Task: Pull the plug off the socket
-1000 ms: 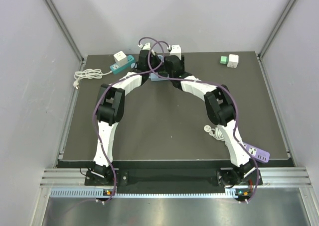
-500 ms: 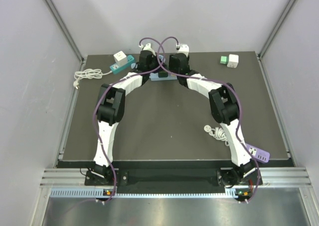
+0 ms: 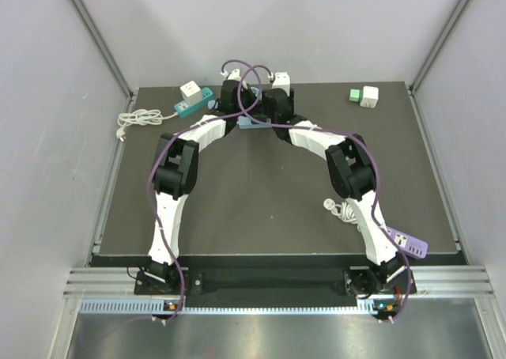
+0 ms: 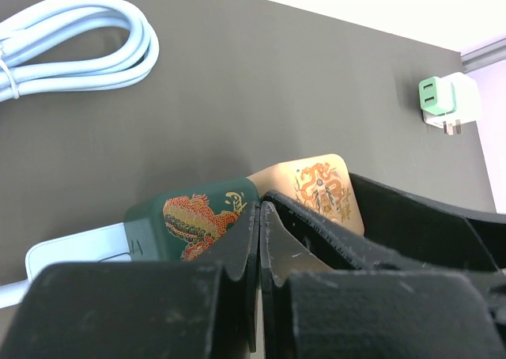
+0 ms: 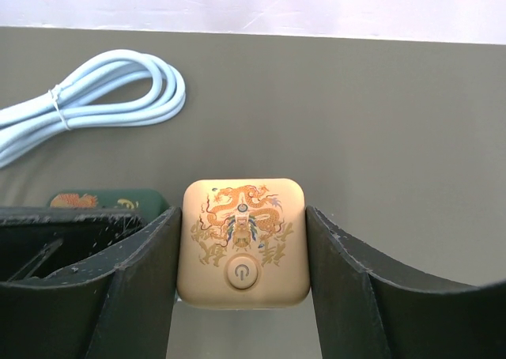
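Starting from my end in the overhead view: a purple power strip lies on the table close by the right arm's base. A small coil of white cord sits just beside that arm a bit further up.

Both arms reach all the way to the far middle of the table and meet over a pale power strip.

The right gripper is pinching the gold plug, the one with the dragon print and a power button on top. One finger is flat against each side of it. There's a pale surface under the plug, but I honestly can't tell if the prongs are in the socket or out.

The left gripper has its fingers pressed together with nothing between them. The tips sit right over the seam between a dark green plug and the gold one. Whether they actually touch either plug, no idea from this angle.

Past all that, a looped light blue cable lies on the mat. Toward the back left there's a teal power strip with a white adapter on it. Over at the back right sits a green and white adapter, well apart from everything else.
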Robot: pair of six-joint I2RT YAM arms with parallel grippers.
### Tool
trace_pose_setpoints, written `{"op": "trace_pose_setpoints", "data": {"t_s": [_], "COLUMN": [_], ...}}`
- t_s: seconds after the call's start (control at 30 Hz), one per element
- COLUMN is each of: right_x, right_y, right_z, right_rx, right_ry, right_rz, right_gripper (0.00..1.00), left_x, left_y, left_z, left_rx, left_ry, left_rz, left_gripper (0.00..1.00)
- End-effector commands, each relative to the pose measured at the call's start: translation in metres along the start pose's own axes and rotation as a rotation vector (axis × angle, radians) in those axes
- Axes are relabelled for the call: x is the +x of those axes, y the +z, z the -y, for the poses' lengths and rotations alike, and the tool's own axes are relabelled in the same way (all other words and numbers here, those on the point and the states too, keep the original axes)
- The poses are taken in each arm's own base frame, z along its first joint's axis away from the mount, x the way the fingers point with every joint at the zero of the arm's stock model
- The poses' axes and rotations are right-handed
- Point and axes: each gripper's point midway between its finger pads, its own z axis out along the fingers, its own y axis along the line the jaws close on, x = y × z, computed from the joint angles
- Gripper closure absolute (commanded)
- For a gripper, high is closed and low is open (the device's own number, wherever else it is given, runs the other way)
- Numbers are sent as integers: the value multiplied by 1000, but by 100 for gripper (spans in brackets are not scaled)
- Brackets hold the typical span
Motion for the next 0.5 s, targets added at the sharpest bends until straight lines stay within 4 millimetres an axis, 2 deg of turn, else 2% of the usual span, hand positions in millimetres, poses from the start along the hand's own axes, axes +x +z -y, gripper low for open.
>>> {"op": "trace_pose_setpoints", "data": {"t_s": [0.0,0.03,0.23,0.47], "right_x": [-78,-83,-82,-87], "right_y": [-6,-8,-5,-9], "right_z": [-2,1,18,1], "right_rx": [-71,-81,-122,-130], "right_ry": [193,218,315,251], "right_rz": [170,171,141,172], "right_gripper": [100,100,100,100], "left_x": [164,165,163,164], "left_y": [-30,-30,-29,-30], "left_z": [-111,-111,-109,-110], "left_rx": [-333,-333,-324,-328], "left_ry": [-34,-33,-29,-32], "left_rz": [-482,-484,-479,-482], "left_gripper": [100,100,100,100]}}
